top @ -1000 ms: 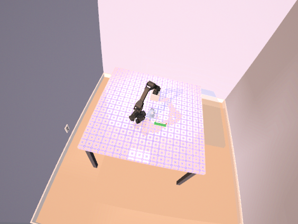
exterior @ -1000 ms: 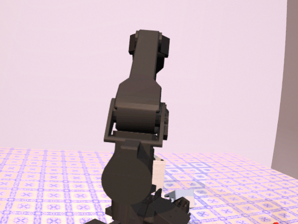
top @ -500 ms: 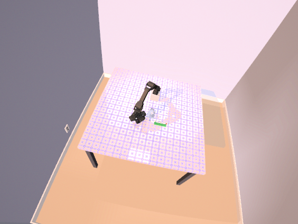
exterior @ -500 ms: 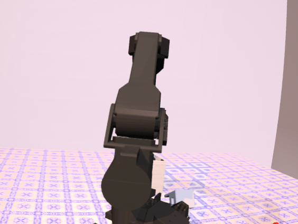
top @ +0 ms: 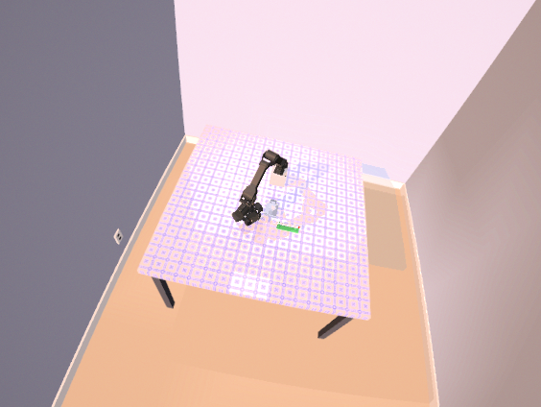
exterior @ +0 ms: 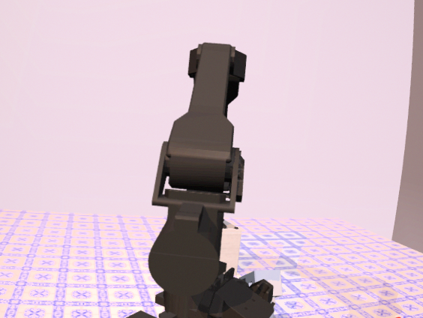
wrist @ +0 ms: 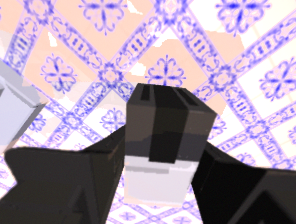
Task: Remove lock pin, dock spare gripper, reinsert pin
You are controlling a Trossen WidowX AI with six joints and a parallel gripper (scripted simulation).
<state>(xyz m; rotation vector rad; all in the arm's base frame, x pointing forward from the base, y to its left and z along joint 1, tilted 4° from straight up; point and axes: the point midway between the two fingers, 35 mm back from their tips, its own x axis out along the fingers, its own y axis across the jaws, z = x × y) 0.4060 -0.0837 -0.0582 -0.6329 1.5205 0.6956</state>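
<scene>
The spare gripper [wrist: 165, 125] [top: 277, 180] [exterior: 231, 244] is a small block, dark at one end and white at the other. It stands on the table in front of the arm's base. My gripper [wrist: 156, 127] [top: 279, 172] reaches down over it, and its two dark fingers press on the block's sides, so it is shut on it. The grey-blue mount [top: 272, 207] [exterior: 264, 278] [wrist: 15, 107] sits in front of the arm's base. The lock pin [top: 288, 228], a green strip with a red end, lies flat on the table in front of the mount, outside the socket.
The arm's base [top: 246, 214] stands near the middle of the patterned table [top: 216, 269]. In the exterior view the arm [exterior: 202, 150] hides most of the gripper and the mount. Walls stand behind the table and to its left.
</scene>
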